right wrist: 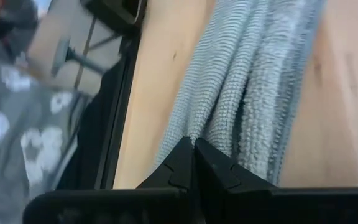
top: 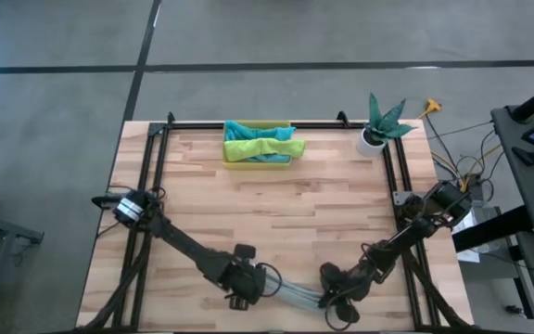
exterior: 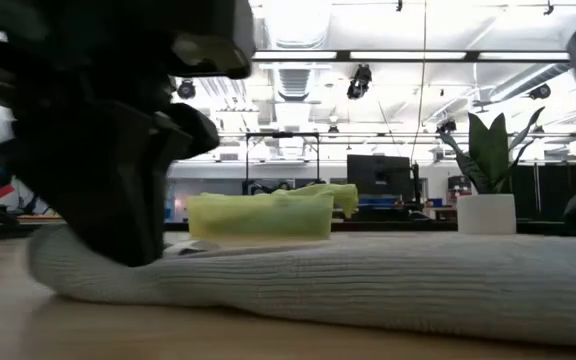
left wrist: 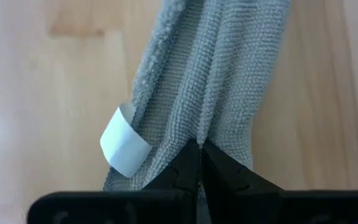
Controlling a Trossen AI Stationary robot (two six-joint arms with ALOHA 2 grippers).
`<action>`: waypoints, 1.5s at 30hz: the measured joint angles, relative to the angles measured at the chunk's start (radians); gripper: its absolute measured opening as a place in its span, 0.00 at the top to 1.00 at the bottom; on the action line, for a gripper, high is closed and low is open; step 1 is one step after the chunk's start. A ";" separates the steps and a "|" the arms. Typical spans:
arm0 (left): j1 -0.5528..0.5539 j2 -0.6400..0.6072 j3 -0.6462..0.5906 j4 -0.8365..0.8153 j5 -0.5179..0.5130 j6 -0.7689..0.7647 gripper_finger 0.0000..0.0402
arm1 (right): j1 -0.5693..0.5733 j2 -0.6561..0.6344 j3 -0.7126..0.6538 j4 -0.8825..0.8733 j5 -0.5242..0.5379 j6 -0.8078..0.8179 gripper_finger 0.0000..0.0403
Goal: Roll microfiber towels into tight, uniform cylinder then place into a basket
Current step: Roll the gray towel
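Wooden butcher-block counter point(top: 276, 213) with a black frame around it, sitting on a grey floor, and behind it the low view shows a big open room with ceiling lights and monitors. Both arms are down at the near edge of the counter, working the same grey towel point(top: 297, 295), which lies stretched out sideways between them as a long bunched-up strip. Left tool point(top: 240, 299) is at the towel's left end and the right tool point(top: 338, 308) is at its right end. In the left wrist view the left tool's fingers point(left wrist: 188, 165) are pinched together right into a fold of the grey cloth, and there's a white tag point(left wrist: 123, 142) sticking off the towel's edge just beside them. Same deal on the right wrist view, jaws closed tight with the tips on the ribbed grey fabric. I think both are actually gripping a fold, but it's hard to see how much cloth is between the tips. Over at the far edge, about the middle, the yellow basket point(top: 232, 162) already has a teal towel point(top: 248, 132) and a lime green towel point(top: 253, 147) lying in it, loosely bunched from what I can make out. A potted plant point(top: 378, 125) in a white pot stands at the far right corner, well apart from the basket.
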 joint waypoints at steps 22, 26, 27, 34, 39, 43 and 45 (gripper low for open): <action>0.009 0.003 -0.061 0.174 0.002 -0.075 1.00 | 0.082 -0.063 0.274 -0.681 0.111 -0.161 0.65; 0.006 0.004 -0.063 0.208 -0.003 -0.075 1.00 | 0.084 -0.094 0.404 -0.965 0.191 -0.166 0.59; 0.004 0.004 -0.062 0.209 -0.005 -0.074 1.00 | 0.084 -0.102 0.443 -1.016 0.230 -0.172 0.58; 0.002 0.004 -0.063 0.219 -0.004 -0.076 1.00 | 0.096 -0.056 0.591 -1.035 0.514 -0.401 0.53; 0.001 0.004 -0.063 0.225 -0.004 -0.076 1.00 | 0.098 0.081 0.628 -0.897 0.526 -0.640 0.54; 0.000 0.004 -0.063 0.226 -0.010 -0.077 1.00 | 0.089 0.225 0.715 -0.924 0.608 -0.772 0.55; 0.000 0.005 -0.063 0.231 -0.010 -0.078 1.00 | 0.083 0.292 0.770 -1.014 0.693 -0.776 0.55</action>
